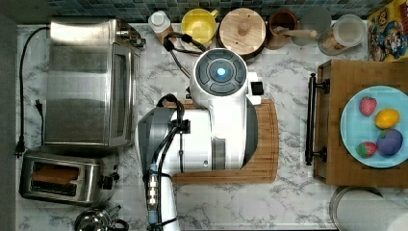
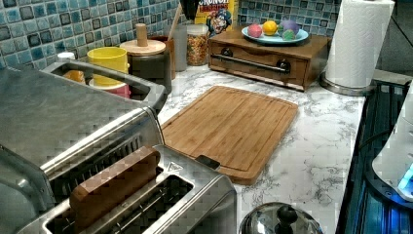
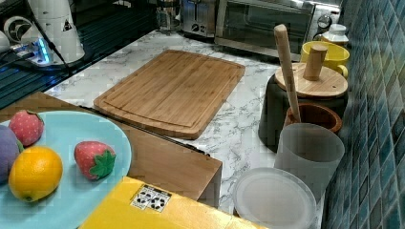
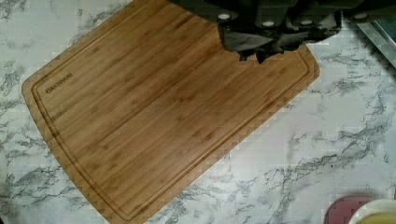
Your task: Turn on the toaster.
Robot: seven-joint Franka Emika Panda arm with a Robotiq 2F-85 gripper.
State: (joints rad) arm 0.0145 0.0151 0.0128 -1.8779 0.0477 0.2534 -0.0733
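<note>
toaster (image 1: pixel 60 179) w/ bread, well apart from jaws (image 4: pixel 261 55) over cutting board (image 4: pixel 163 112)

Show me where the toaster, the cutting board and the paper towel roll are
toaster (image 1: pixel 86 179), top view, on its steel top beside the slots.
cutting board (image 2: pixel 229 126), left view, on the middle of its bare wood face.
paper towel roll (image 2: pixel 358 41), left view, on the white side of the roll.
</note>
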